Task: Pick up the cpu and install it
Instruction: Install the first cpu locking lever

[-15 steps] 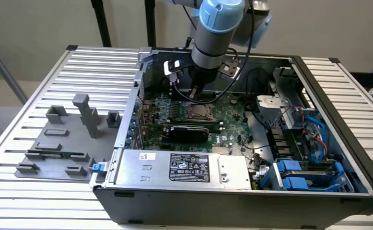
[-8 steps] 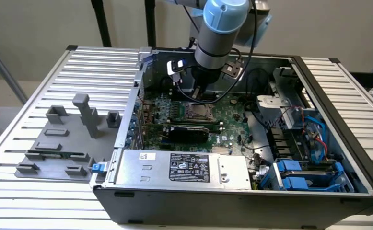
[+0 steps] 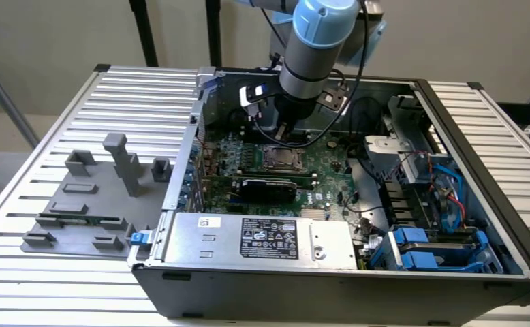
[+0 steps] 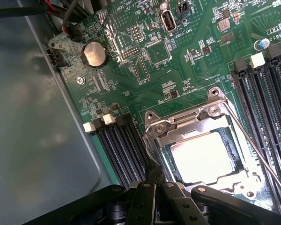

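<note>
The cpu (image 4: 201,159), a flat square chip with a pale silvery top, lies inside the motherboard socket (image 4: 178,124), framed by the socket's metal bracket. A thin metal lever (image 4: 262,159) runs along one side of the socket. My gripper (image 4: 152,177) hovers just beside the socket's edge, its black fingers drawn together and holding nothing. In the exterior view the gripper (image 3: 288,136) hangs inside the open computer case, a little above and behind the cpu (image 3: 277,158).
Black memory slots (image 4: 119,145) flank the socket, and a coin battery (image 4: 93,54) sits further off. The case wall (image 3: 195,129), power supply (image 3: 265,238), cables and blue drive bays (image 3: 428,245) surround the board. Grey fixture blocks (image 3: 124,163) stand on the slatted table at the exterior view's left.
</note>
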